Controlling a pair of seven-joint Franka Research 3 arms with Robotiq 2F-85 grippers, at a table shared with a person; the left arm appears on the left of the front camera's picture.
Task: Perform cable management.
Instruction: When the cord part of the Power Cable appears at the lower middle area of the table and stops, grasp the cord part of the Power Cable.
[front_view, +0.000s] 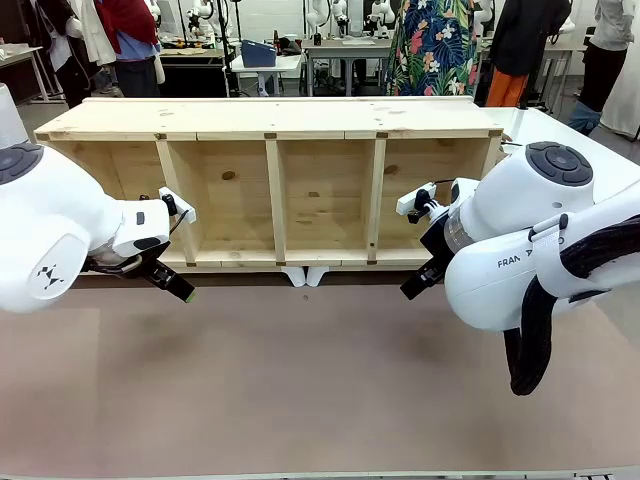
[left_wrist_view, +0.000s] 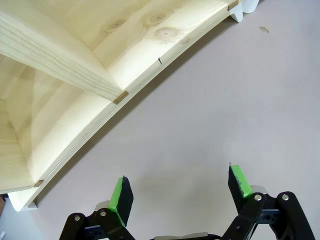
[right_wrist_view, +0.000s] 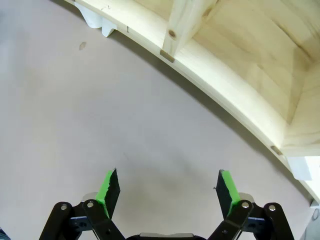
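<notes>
**Left gripper** (left_wrist_view: 180, 187): green-padded fingers (left_wrist_view: 121, 197) are standing spread wide, pinching nothing. It is hovering over bare desk (left_wrist_view: 225, 100), just in front of the wooden shelf (left_wrist_view: 75, 65), by its left-end compartment.

**Right gripper** (right_wrist_view: 167, 185): fingers (right_wrist_view: 226, 187) are likewise standing spread wide, gripping nothing. It is hanging over bare desk beside the shelf's right-end compartment.

**Wooden shelf**: it is lying along the desk's far edge, its four open compartments facing the robot. Two white feet (front_view: 305, 275) are showing under the middle of its front edge.

**The cable**: where it is lying cannot be told.
</notes>
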